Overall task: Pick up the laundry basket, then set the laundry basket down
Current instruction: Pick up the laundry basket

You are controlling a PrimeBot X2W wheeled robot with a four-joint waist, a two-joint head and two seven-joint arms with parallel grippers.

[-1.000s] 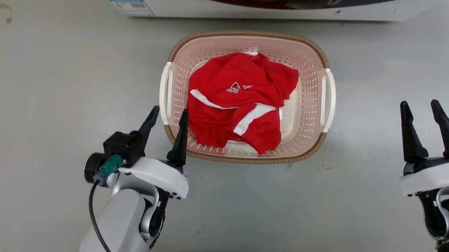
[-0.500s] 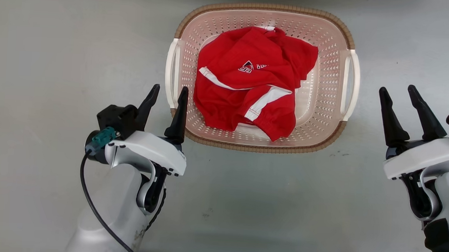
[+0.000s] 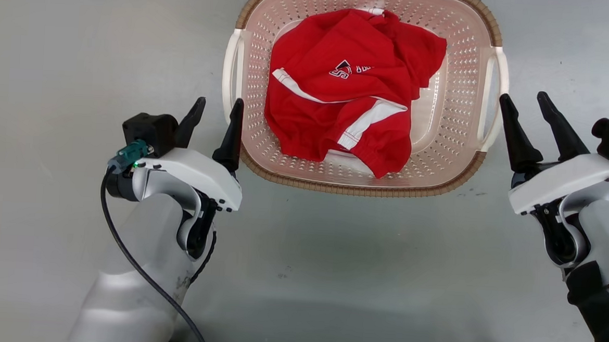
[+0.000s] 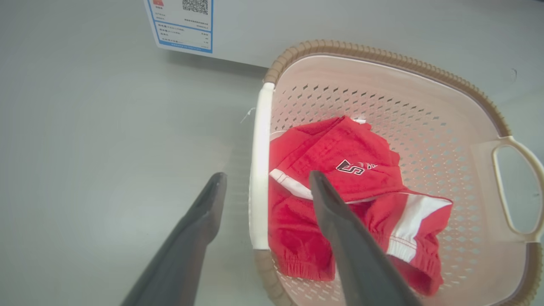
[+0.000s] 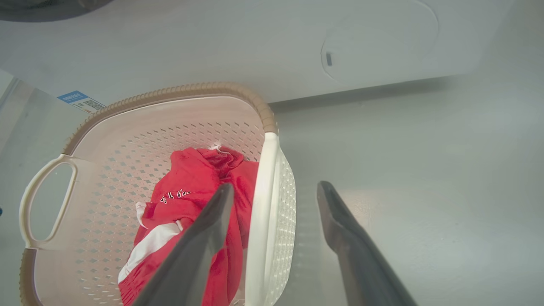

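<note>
Two splayed grippers beside laundry basket

- Setting: a laundry area. Cannot tell whether it is a home or a test room.
- Evidence 1: a perforated pale pink laundry basket with a brown woven-look rim stands on the floor, with a crumpled red garment with white stripes inside.
- Evidence 2: a white appliance stands just behind the basket. Its front carries a blue-edged label with a QR code and a round panel set low.
- Floor: smooth plain grey, with a few small marks.
</note>
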